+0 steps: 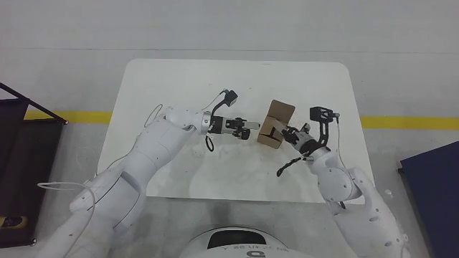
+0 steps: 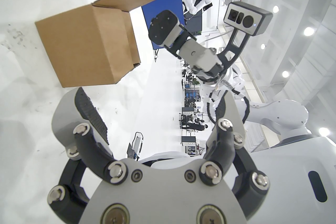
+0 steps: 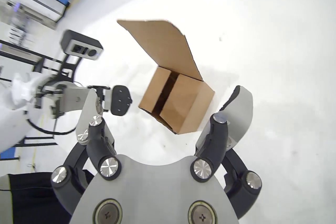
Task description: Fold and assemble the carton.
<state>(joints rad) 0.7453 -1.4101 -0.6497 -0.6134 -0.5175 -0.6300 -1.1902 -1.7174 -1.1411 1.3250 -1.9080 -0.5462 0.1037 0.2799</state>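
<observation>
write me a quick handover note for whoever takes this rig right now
Left gripper: open, empty, just short of the carton.
Right gripper: open, empty, on the carton's other side.
Carton: lying on the table, body squared up, two end flaps folded in, lid flap standing open.
Left to do: fold the lid flap down and tuck it shut.

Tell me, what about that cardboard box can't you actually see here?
- Inside of the carton: right wrist view, two folded inner flaps cover it, leaving a dark slit.
- Carton's underside: every view, it rests on the table.
- How those flaps sit: top view, too small.
</observation>
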